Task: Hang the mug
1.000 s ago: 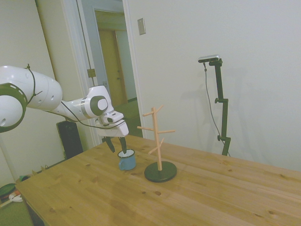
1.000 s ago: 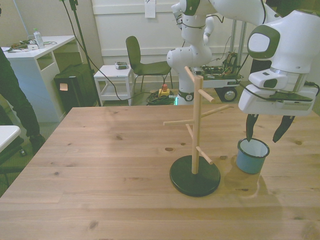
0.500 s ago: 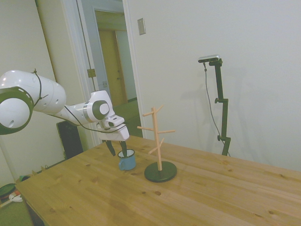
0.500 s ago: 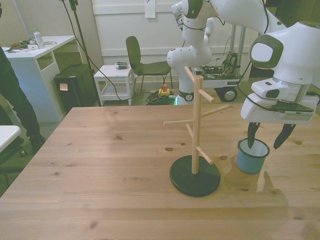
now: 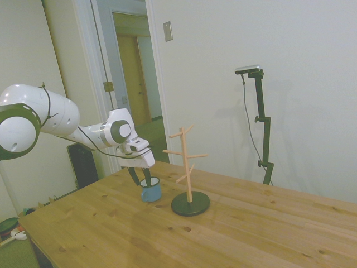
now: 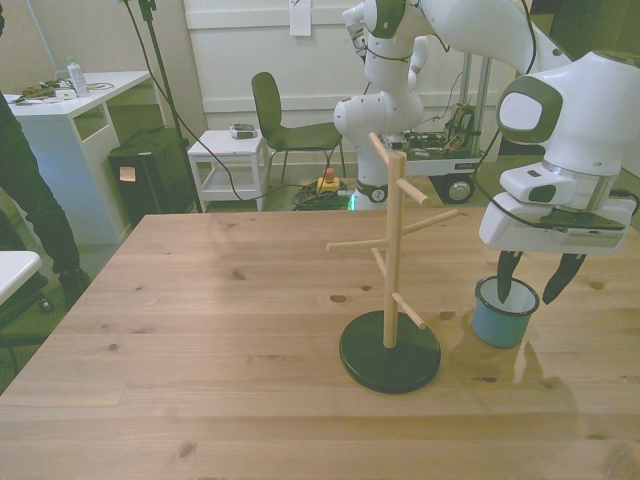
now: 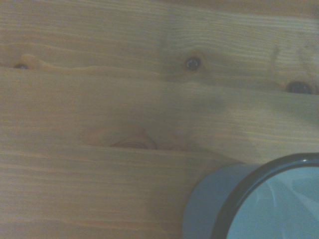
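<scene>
While spread wide, two-finger gripper (image 6: 533, 280) straddles the right rim of the small blue enamel mug (image 6: 503, 312), one finger inside, one outside. Mug upright on the wooden table (image 6: 200, 330), just right of the wooden peg stand (image 6: 391, 260) in the front view.

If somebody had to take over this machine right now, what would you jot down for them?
Gripper: open, low over the blue enamel mug, one finger dipping inside the rim, the other outside; nothing gripped yet.
Mug: upright on the wooden table, to the front view's right of the wooden peg stand.
Done: the approach.
Left: close on the mug wall, lift, hang the mug on a peg.
</scene>
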### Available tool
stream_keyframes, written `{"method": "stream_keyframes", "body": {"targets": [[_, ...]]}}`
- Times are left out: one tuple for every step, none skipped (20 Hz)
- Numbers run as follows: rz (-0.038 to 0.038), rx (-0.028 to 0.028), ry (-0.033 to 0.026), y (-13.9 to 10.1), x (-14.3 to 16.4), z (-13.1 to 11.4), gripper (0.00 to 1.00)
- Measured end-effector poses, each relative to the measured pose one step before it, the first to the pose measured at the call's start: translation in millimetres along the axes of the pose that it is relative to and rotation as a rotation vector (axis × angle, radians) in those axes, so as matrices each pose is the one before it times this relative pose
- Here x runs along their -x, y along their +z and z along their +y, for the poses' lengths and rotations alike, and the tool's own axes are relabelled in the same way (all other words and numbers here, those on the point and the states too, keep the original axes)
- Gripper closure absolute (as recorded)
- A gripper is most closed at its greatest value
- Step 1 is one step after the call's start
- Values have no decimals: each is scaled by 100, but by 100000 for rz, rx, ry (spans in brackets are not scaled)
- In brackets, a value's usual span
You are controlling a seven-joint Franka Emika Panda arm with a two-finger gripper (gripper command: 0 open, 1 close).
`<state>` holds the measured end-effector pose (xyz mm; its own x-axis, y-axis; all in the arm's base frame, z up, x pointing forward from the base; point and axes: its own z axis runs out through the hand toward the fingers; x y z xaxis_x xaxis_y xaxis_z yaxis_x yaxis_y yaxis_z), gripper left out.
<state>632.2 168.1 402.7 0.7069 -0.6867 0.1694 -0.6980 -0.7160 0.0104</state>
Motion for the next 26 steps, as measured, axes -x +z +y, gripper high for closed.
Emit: {"method": "stream_keyframes", "body": {"targets": [[129, -37, 208, -71, -108, 82, 100], [117, -61, 161, -78, -88, 61, 100], [70, -53, 77, -59, -43, 33, 100], [3, 2, 0, -11, 5, 12, 100], [-43, 73, -16, 35, 19, 18, 100], [-55, 98, -19, 49, 22, 23, 100], [-38, 96, 19, 44, 1, 32, 100], [-23, 90, 42, 38, -12, 40, 100], [-18, 78, 40, 31, -12, 36, 100], [-19, 96, 56, 36, -19, 48, 100], [35, -35, 45, 58, -6, 62, 100], [102, -190, 39, 89, 15, 103, 100], [111, -164, 74, 92, 25, 177, 100], [17, 114, 129, 72, 9, 232, 100], [132, -41, 197, -54, -31, 237, 100], [171, -149, 227, -35, -54, 238, 100], [126, -113, 181, -25, -32, 211, 100], [54, 9, 181, -63, -26, 233, 100], [40, -25, 152, -44, -19, 203, 100], [-24, 97, 93, -23, 30, 210, 100], [14, 61, 179, -31, -51, 160, 100], [30, 2, 135, -55, -36, 130, 100], [29, 16, 145, -36, -29, 155, 100], [40, 30, 171, -34, -32, 194, 100], [44, 20, 162, -89, -24, 210, 100], [56, 23, 26, -129, -84, 184, 100]]}}
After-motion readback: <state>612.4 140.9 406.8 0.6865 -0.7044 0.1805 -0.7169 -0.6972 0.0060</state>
